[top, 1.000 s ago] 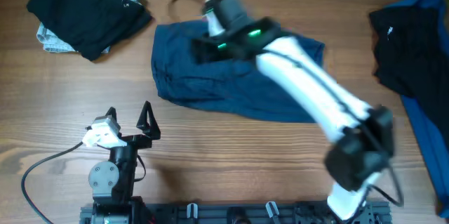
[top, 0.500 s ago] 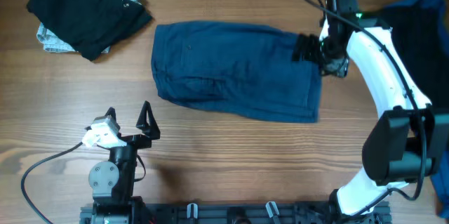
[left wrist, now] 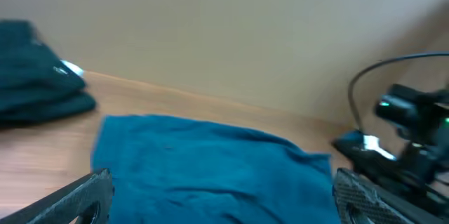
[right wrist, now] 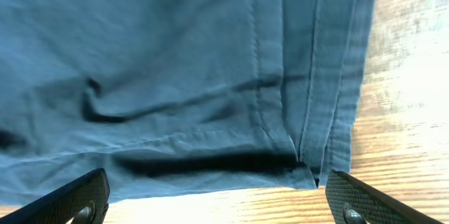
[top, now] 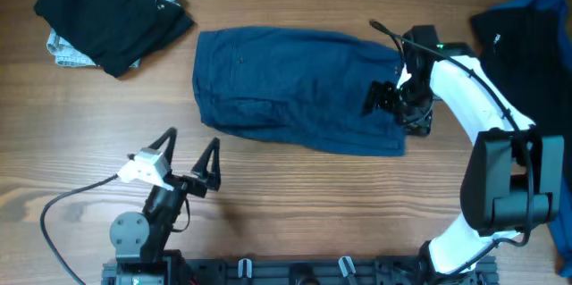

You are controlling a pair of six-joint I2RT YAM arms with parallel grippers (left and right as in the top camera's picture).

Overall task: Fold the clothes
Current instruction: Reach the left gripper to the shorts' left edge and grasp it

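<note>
We see the dark navy garment (top: 295, 88) lying flat on the wooden table (top: 313, 205), near the middle and towards the far edge, folded into a rough rectangle with its long side running left to right. The right gripper (top: 386, 99) hangs over the right end of this garment, and its fingers (right wrist: 70, 199) are spread wide with nothing between them. In the right wrist view the cloth (right wrist: 175, 76) fills most of the picture, with stitched seams and a layered hem running down to its corner, and bare wood shows along the right and bottom. We cannot tell whether the fingertips touch the fabric. The left gripper (top: 189, 149) stands over bare wood on the near side of the garment, apart from it, and its fingers (left wrist: 84, 196) are also spread and empty. From the left wrist the garment (left wrist: 203, 161) lies straight ahead, with the right arm (left wrist: 407, 133) at its right end. At the far left corner a black garment (top: 112, 12) rests on top of a pale grey-blue garment (top: 63, 48), well apart from the navy one. At the right edge another black piece (top: 518, 62) lies over a brighter blue garment (top: 545, 169). A thin cable (top: 63, 213) loops from the left arm across the near table.
</note>
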